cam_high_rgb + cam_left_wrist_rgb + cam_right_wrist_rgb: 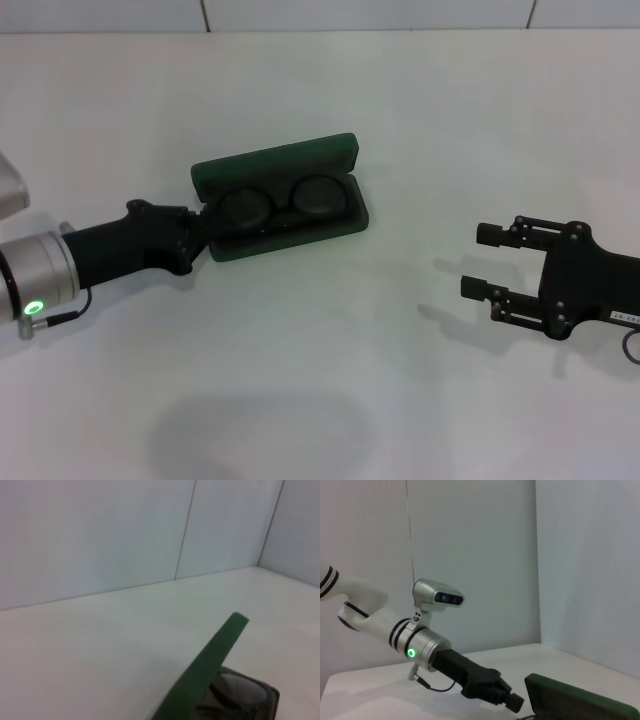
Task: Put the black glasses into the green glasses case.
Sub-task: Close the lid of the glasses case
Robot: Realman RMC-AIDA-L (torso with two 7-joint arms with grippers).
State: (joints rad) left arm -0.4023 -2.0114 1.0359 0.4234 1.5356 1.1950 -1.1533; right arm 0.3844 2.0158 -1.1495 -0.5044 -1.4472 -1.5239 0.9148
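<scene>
The green glasses case (275, 166) lies open in the middle of the table, its lid standing up on the far side. The black glasses (246, 208) lie inside it, lenses up, side by side. My left gripper (203, 232) is at the case's left end, touching it near the hinge corner. The left wrist view shows the lid's green edge (210, 657) close up, with the glasses (240, 690) beside it. My right gripper (480, 262) rests open on the right, well apart from the case and holding nothing. The right wrist view shows the left gripper (514, 703) beside the case (570, 698).
The white table (330, 380) carries nothing else that shows. A tiled wall (360, 12) runs along its far edge. My left arm (60, 270) stretches in from the left, low over the table.
</scene>
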